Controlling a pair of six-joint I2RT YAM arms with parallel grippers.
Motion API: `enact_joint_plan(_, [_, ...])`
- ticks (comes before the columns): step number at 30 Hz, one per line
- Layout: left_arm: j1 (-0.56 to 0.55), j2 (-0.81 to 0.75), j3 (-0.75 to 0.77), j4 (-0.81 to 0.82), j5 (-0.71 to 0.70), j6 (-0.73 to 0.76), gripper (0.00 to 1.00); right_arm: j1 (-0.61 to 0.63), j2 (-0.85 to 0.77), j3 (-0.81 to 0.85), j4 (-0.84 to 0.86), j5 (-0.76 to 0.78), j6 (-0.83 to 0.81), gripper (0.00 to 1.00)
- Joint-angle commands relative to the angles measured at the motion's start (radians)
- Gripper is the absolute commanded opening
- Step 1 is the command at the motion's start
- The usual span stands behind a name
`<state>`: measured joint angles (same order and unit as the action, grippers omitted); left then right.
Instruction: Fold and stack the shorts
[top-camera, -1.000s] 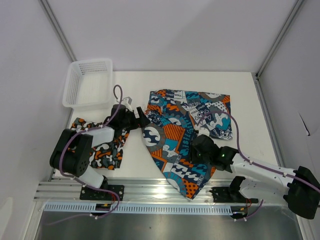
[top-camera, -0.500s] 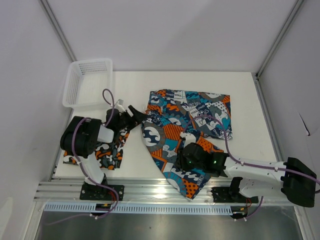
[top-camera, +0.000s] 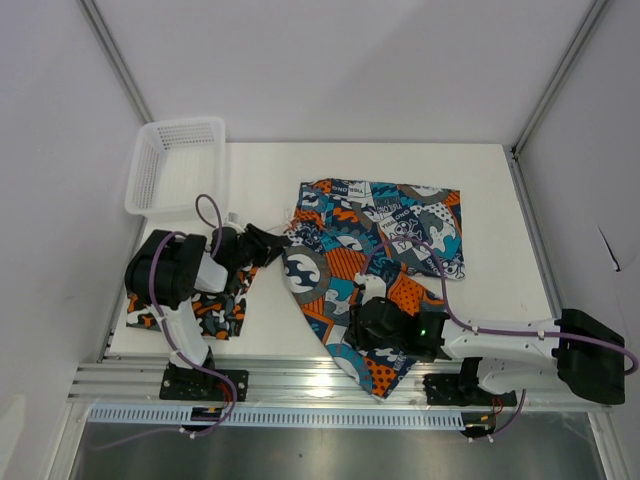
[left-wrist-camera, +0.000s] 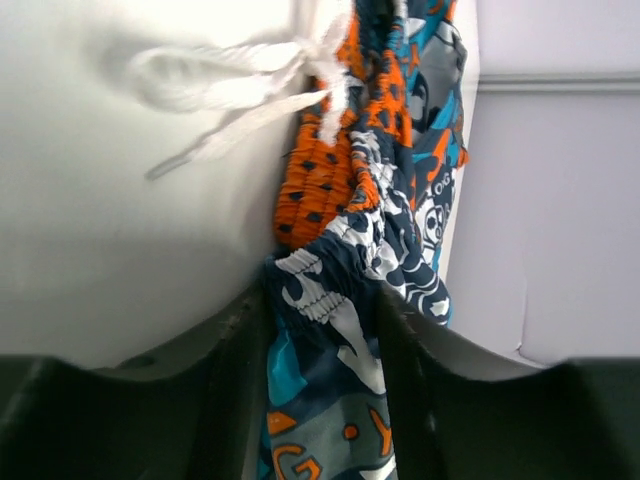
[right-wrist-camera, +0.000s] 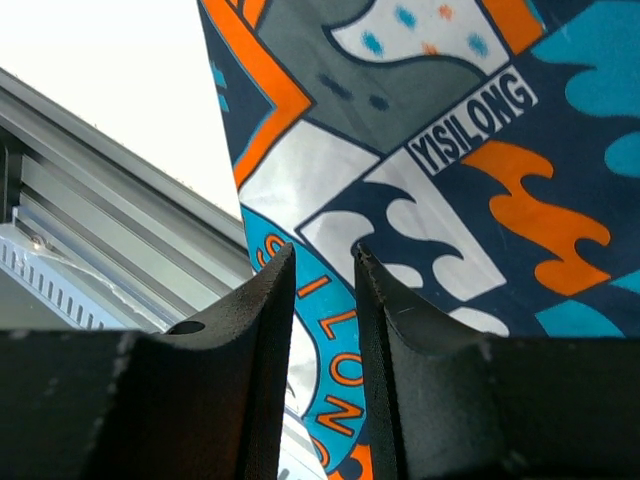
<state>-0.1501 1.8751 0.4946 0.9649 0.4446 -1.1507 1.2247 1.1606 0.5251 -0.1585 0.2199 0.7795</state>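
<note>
teal-blue, orange, white and dark grey graphic-print fabric shorts (top-camera: 345, 262) are lying spread on the white table (top-camera: 260, 170). the left claw (top-camera: 272, 238) is clenching on their gathered waistband. the right claw (top-camera: 365, 322) is hovering just above their near end, jaws narrow. orange-black-grey-white camouflage fabric shorts (top-camera: 208, 308) are lying beneath the left arm.

A narrow strip of open table (top-camera: 265, 180) runs behind the graphic shorts (top-camera: 340, 270); basket (top-camera: 178, 165) blocks the far-left corner, camouflage shorts (top-camera: 222, 312) seemingly crowd the near-left edge.
</note>
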Motion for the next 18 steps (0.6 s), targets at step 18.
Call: enact_joint_plan(18, [-0.009, -0.337, 0.248, -0.739, -0.276, 0.410, 0.12, 0.202, -0.345, -0.131, -0.154, 0.087, 0.066, 0.44])
